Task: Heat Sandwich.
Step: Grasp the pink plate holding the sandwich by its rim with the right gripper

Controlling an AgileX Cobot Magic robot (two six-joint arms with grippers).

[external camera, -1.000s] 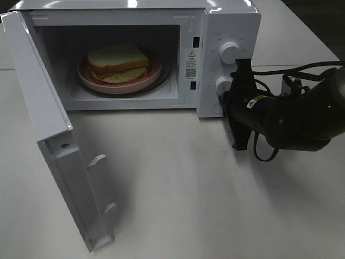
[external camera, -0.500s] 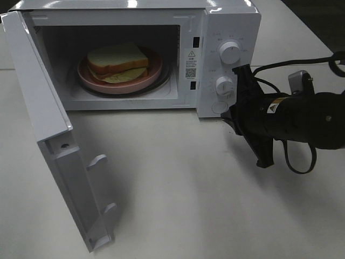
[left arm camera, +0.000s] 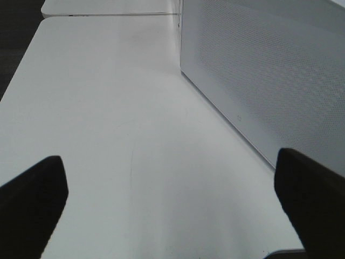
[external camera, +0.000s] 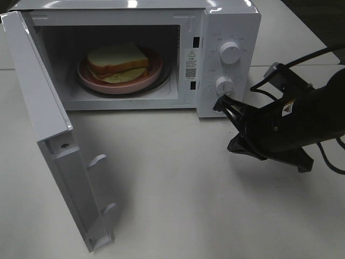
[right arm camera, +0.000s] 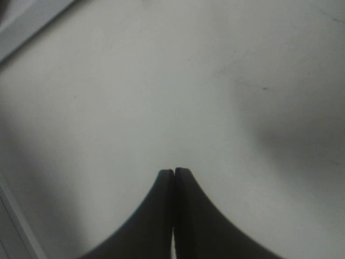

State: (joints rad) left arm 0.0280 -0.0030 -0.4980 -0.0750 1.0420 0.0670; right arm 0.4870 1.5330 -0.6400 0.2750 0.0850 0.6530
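The sandwich [external camera: 117, 61], two white bread slices with pale filling, lies on a round pink plate [external camera: 153, 74] inside the white microwave [external camera: 229, 21]. The microwave door [external camera: 48, 135] stands wide open to the left. My right gripper [external camera: 220, 103] is shut and empty, its tip by the microwave's lower right front corner, below the lower knob [external camera: 224, 85]. In the right wrist view the gripper [right arm camera: 173, 172] shows shut over bare table. My left gripper [left arm camera: 168, 156] is open and empty, low over the table beside a perforated microwave wall [left arm camera: 269, 70]. It does not show in the exterior view.
The upper knob [external camera: 230, 52] sits on the control panel. The open door juts toward the table's front left. The white table [external camera: 178, 189] stretches in front of the microwave. A black cable [external camera: 302, 56] arcs behind my right arm.
My right arm has turned, with its tip still by the lower knob. Its shut tip now points at the microwave's lower front corner. Sandwich and door have not moved.
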